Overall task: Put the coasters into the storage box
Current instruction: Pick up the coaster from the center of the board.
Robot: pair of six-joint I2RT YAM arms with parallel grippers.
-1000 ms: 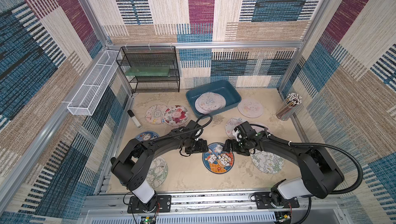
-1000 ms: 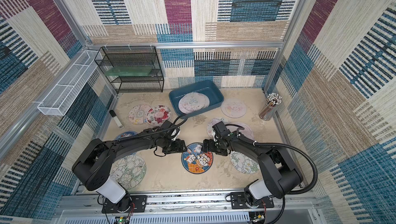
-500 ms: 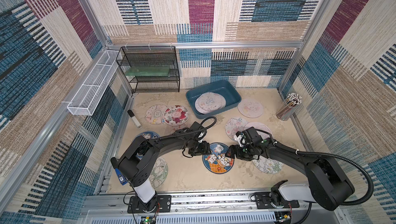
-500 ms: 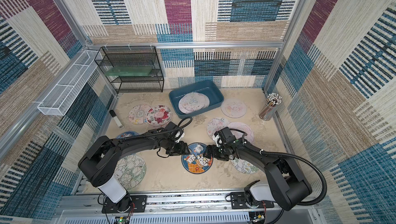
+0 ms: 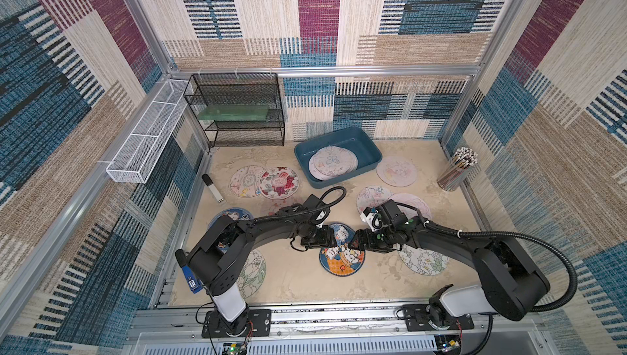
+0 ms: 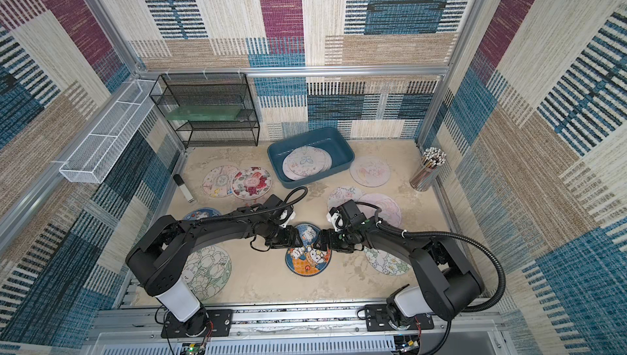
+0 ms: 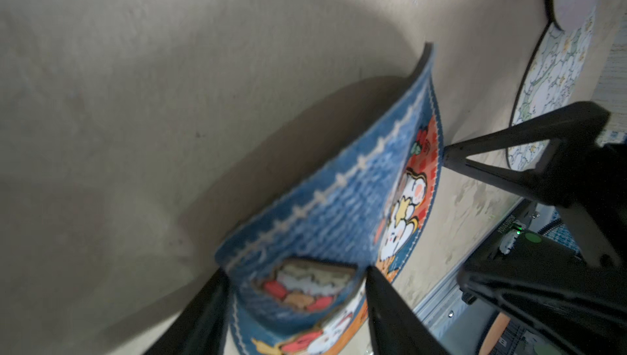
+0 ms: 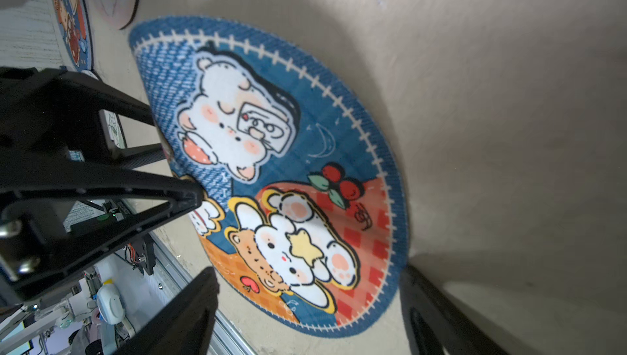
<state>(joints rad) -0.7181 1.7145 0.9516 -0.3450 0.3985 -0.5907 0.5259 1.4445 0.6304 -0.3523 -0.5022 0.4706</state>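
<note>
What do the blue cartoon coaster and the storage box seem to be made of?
The blue coaster looks like matte woven fabric on a dark rubbery backing: it curls upward, showing a dark edge. The storage box is probably moulded plastic: smooth, with rounded corners.

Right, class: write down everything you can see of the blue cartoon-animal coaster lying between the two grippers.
The blue coaster is a thin, round, fabric-looking mat with a white stitch-pattern border, printed with cartoon animals, cherries and orange-red checks. It sits on the beige table near the front. One side is bent up off the surface between the jaws of the left gripper, and the rest lies flat. The right gripper, jaws open, has a fingertip at the opposite edge.
</note>
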